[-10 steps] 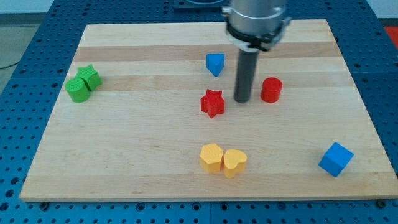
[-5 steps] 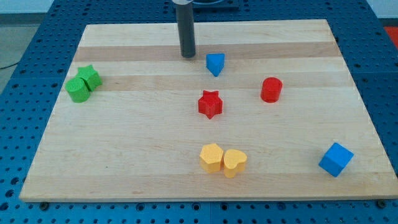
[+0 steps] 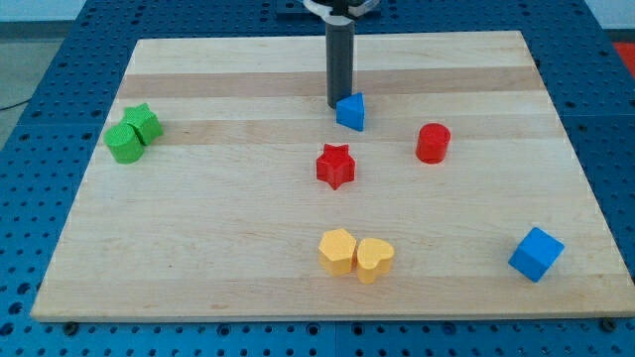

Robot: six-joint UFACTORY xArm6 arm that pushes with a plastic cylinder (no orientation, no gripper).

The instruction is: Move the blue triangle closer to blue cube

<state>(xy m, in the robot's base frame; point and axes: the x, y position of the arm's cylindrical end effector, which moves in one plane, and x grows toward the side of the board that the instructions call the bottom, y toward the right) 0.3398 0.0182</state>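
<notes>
While the blue cube [image 3: 536,254] waits at the view's bottom right, the blue triangle [image 3: 350,112] sits well apart, upper centre of the bench [image 3: 198,228], apex toward the view's left, no clear long axis; my tip [image 3: 338,103] touches its upper-left edge; no pincer exists, nothing is held; an off-centre push could spin it toward the red cylinder [image 3: 433,143].

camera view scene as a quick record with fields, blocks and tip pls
tip: my tip touches the blue triangle's upper-left side
blue triangle: upper centre of the board
blue cube: lower right corner area, far from the triangle
red star: centre, below the triangle
red cylinder: right of the star
yellow blocks: hexagon-like block and heart, touching, bottom centre
green blocks: star and rounded block, touching, left edge
surface: wooden board
</notes>
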